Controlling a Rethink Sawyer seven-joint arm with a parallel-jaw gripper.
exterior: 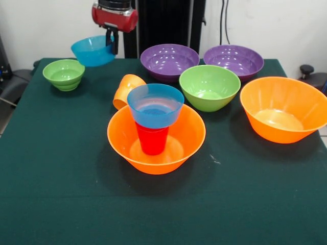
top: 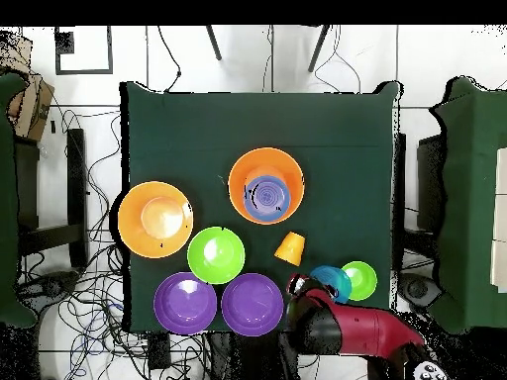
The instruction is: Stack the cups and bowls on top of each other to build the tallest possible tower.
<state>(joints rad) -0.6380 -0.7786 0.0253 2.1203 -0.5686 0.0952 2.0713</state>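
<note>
My gripper [exterior: 112, 42] is shut on the rim of a small blue bowl [exterior: 92, 50] and holds it above the table's far left; it also shows in the overhead view [top: 331, 281]. The tower stands mid-table: a large orange bowl [exterior: 156, 139] holds an upright red cup [exterior: 152, 140] with another small blue bowl [exterior: 155, 104] on top. The orange cup [exterior: 126, 89] lies on its side behind it. A small green bowl [exterior: 64, 74], a medium green bowl [exterior: 209, 87], two purple bowls [exterior: 169, 61] [exterior: 233, 60] and a second large orange bowl [exterior: 283, 108] rest on the table.
The green cloth table [exterior: 61, 194] ends near the small green bowl at its left edge. The robot's black pedestal [exterior: 163, 23] stands behind the purple bowls. Cables lie on the floor around the table in the overhead view [top: 89, 287].
</note>
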